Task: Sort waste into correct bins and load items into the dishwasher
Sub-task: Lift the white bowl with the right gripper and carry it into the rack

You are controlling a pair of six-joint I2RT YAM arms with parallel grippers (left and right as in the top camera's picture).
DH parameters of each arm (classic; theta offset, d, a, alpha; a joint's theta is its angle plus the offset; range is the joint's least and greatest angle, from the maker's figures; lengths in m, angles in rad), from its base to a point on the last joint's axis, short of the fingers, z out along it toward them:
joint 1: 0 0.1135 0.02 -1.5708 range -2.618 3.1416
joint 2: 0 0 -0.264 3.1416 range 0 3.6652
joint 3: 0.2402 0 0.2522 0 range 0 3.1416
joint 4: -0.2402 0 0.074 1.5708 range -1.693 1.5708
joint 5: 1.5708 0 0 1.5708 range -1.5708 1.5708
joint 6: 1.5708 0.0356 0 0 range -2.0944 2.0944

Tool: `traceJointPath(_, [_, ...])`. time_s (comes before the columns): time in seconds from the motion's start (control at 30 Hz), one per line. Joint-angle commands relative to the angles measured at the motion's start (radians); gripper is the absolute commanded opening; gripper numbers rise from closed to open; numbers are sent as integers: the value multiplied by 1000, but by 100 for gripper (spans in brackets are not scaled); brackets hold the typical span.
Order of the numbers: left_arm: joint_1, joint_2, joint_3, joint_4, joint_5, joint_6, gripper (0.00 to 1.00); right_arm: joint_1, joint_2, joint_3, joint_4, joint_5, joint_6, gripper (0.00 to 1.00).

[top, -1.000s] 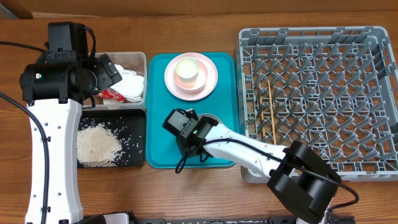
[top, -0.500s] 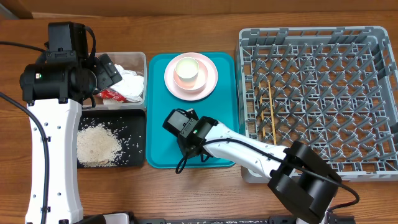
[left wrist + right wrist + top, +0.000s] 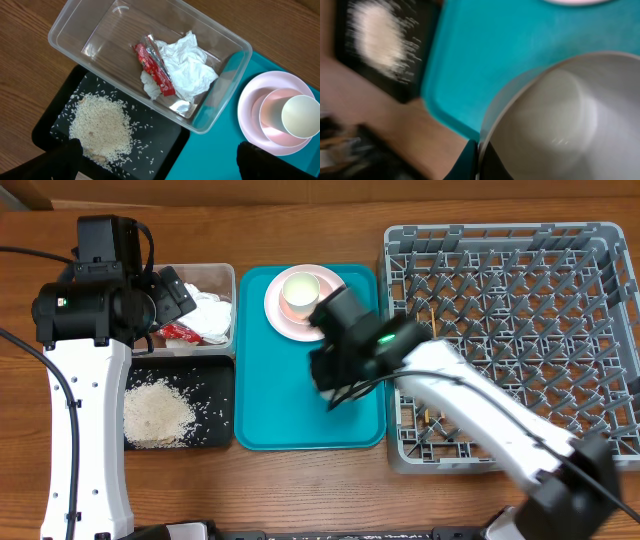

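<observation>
Bright, even light from above, with soft short shadows. Overhead and left wrist views are sharp, except for the motion-blurred right arm in the overhead view; small glare spots sit on the clear tub (image 3: 100,35). The right wrist view is motion-blurred: rice heap (image 3: 375,37) streaked upper left, bowl (image 3: 560,115) rim soft.

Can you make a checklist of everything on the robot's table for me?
Surface: wooden table, teal tray on it.
Job's things: tissue and red wrapper in clear tub; rice in black tray; cup stacked on pink plate; chopsticks in grey rack.
Clutter: nothing seen.
Grippers: left gripper open over the tub; right gripper shut on white bowl over the teal tray.
Cables: black cable beside left arm.
Surroundings: nothing seen.
</observation>
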Motion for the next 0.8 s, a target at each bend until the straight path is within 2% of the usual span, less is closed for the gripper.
traceJointPath(0.0, [3,3,5,1,1,-3,100,-180,-90,38,2,-446,-129,4])
traceJointPath(0.07, [3,3,5,0,1,-3,100,-291,-98,37,-13,-679,-183,4])
traceJointPath(0.1, [3,3,5,0,1,-3,100,-389,-98,37,-47,-881,-244,4])
traceJointPath(0.13, [3,3,5,0,1,-3,100,-470,-98,33,-93,-989,-306,4])
traceJointPath(0.27, [3,3,5,0,1,-3,100,-620,-96,30,-253,-1079,-470,4])
traceJointPath(0.5, [3,3,5,0,1,-3,100,-822,-96,23,-726,-1098,-1005,4])
traceJointPath(0.77, [3,3,5,0,1,-3,100,-864,-96,-140,-719,-1188,-1081,4])
